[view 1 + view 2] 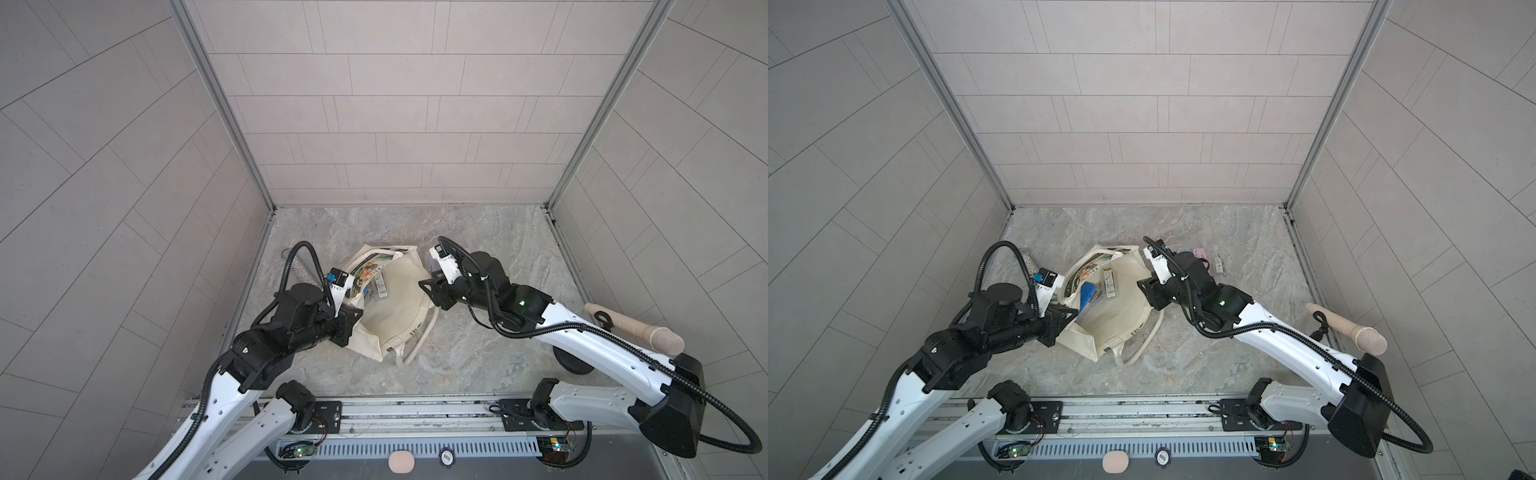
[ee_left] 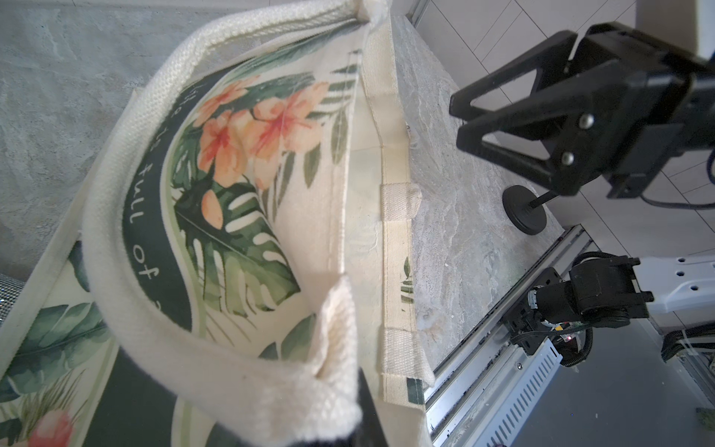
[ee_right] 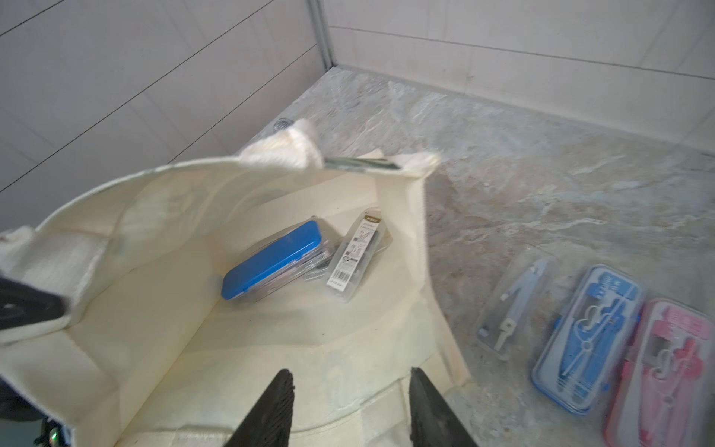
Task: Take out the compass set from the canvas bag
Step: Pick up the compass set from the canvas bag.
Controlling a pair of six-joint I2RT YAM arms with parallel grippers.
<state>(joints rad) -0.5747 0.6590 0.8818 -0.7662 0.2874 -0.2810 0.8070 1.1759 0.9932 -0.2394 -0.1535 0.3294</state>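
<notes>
The cream canvas bag [image 1: 390, 316] lies in the middle of the stone table with its mouth held wide, leaf and flower print [image 2: 247, 162] facing up. My left gripper [image 1: 353, 316] is shut on the bag's left rim by a handle [image 2: 154, 309]. Inside the bag lie a blue compass set case [image 3: 272, 265] and a clear compass pack [image 3: 356, 255], both also seen in a top view [image 1: 1088, 295]. My right gripper [image 3: 350, 391] hovers open over the bag's right rim, nothing between its fingers.
Three more compass sets lie on the table right of the bag: clear [image 3: 514, 305], blue [image 3: 588, 340], pink [image 3: 665, 371]. A beige microphone [image 1: 631, 332] on a black round base [image 1: 573, 363] stands far right. A glittery stick [image 1: 299, 268] lies left.
</notes>
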